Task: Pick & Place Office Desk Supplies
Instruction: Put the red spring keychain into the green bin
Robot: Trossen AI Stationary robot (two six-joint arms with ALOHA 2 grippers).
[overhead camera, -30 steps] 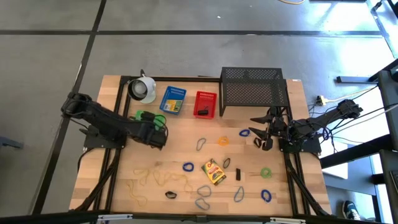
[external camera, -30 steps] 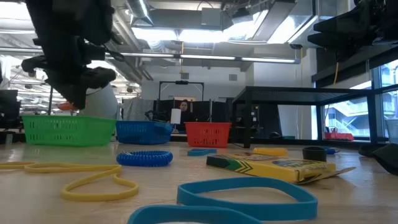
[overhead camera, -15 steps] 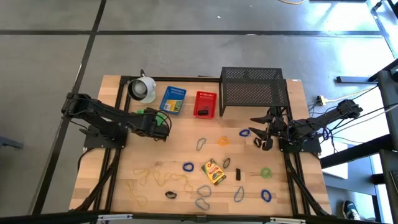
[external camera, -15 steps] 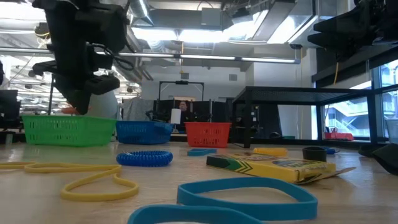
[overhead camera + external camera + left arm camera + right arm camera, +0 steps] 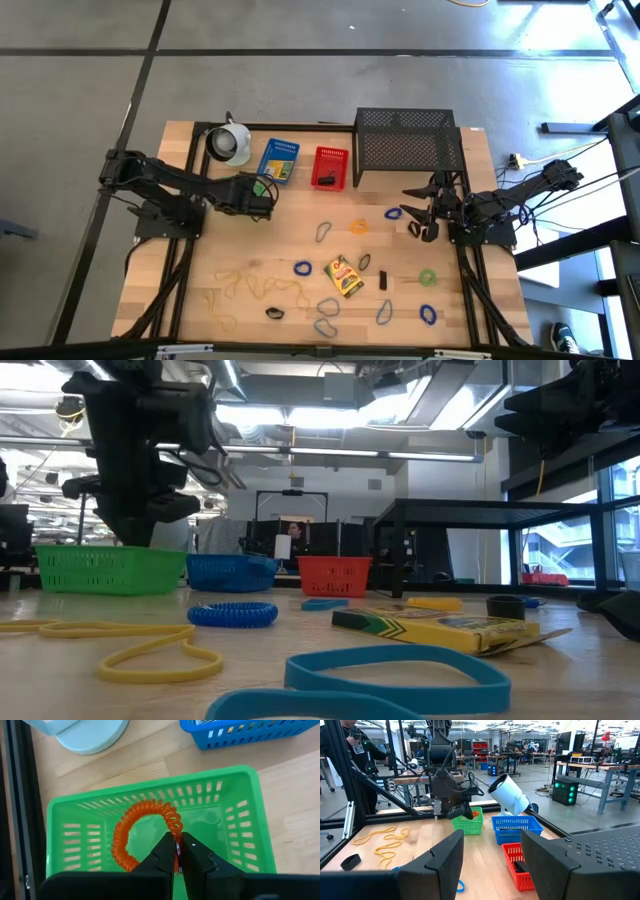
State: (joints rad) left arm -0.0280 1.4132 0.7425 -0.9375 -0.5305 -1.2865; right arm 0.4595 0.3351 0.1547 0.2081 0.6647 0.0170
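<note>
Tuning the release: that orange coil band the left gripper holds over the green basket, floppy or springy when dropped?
Probably springy: the orange coil band keeps a curved arc while pinched by the left gripper. Likely light, held by one side of the coil. It may bounce, but the green basket walls should contain it.

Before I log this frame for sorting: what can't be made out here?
- Green basket, high view: mostly hidden under the left gripper.
- Orange coil, left wrist view: lower end hidden behind the fingers.
- Red basket contents, high view: dark item too small to name.
- Right gripper: nothing seen between its fingers.
</note>
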